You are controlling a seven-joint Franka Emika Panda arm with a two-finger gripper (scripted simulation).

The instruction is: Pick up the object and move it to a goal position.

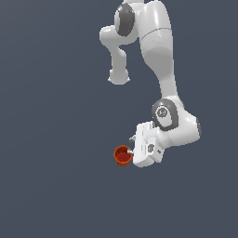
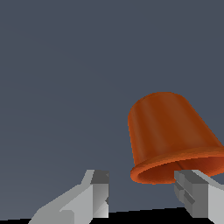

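The object, a small orange-red round cup (image 1: 122,155) with a darker red inside, lies just off the white gripper (image 1: 130,145) on the exterior view's left. In the wrist view the cup (image 2: 168,131) shows its outer wall and flared rim. It sits off-centre, in front of one fingertip (image 2: 192,188), and its rim overlaps that finger. The other fingertip (image 2: 98,183) stands apart from the cup with a bare gap between them. The gripper (image 2: 142,176) is open, and the cup is not clamped between the fingers.
The white arm (image 1: 160,60) comes down from the top of the exterior view to the wrist (image 1: 174,123). The plain dark grey ground (image 1: 56,139) surrounds the cup and the gripper. No other objects show.
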